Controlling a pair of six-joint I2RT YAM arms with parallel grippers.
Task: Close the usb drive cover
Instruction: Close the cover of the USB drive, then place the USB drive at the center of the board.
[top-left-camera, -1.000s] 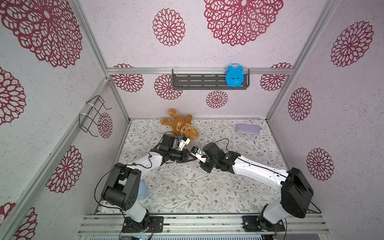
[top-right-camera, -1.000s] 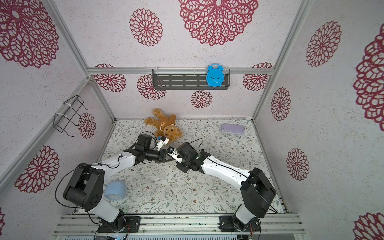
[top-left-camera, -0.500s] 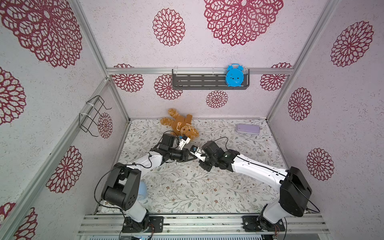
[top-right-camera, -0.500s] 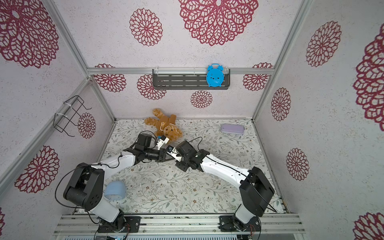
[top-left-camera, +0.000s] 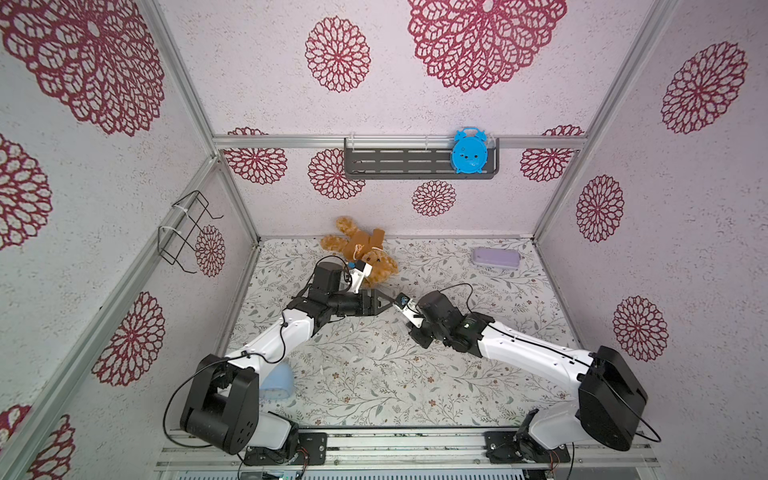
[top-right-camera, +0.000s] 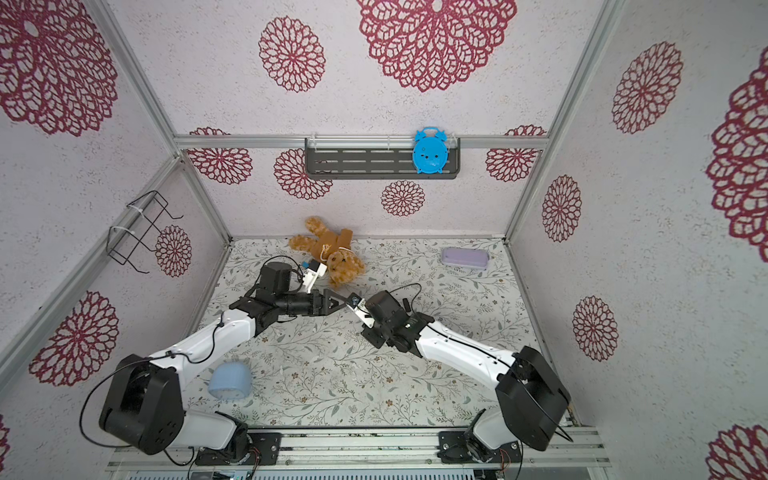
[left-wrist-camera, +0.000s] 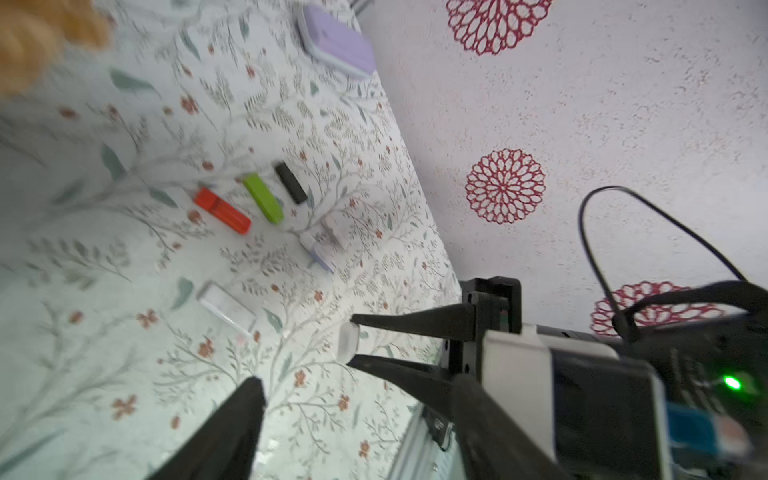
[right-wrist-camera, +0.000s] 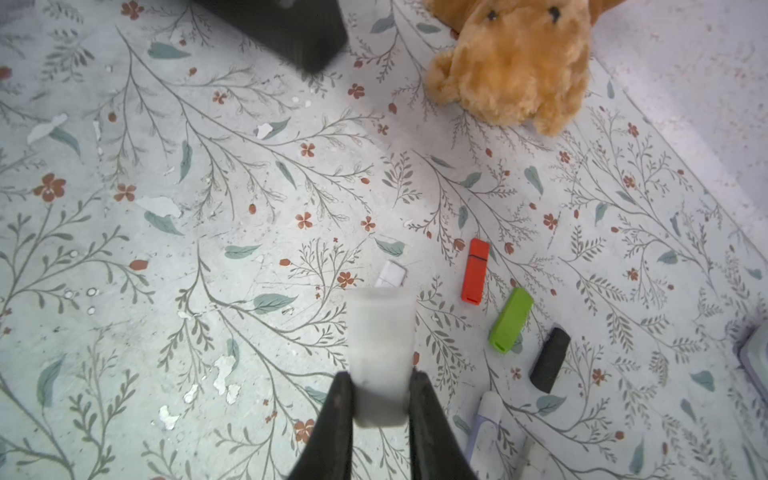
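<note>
I have my right pincer (right-wrist-camera: 381, 375) clamped on the frosted white usb drive (right-wrist-camera: 380, 332), up above the counter's (top-left-camera: 374, 374) middle; my left pincer (left-wrist-camera: 355, 379) stands spread wide just beside it, holding nothing

USB drive (right-wrist-camera: 380, 332): frosted white, short and rectangular, with a faint seam across mid-length. Cannot tell if the cover is fully seated. Rear end clamped in right end effector (right-wrist-camera: 381, 376), free end projecting forward, raised off worktop (right-wrist-camera: 249, 208).
</note>
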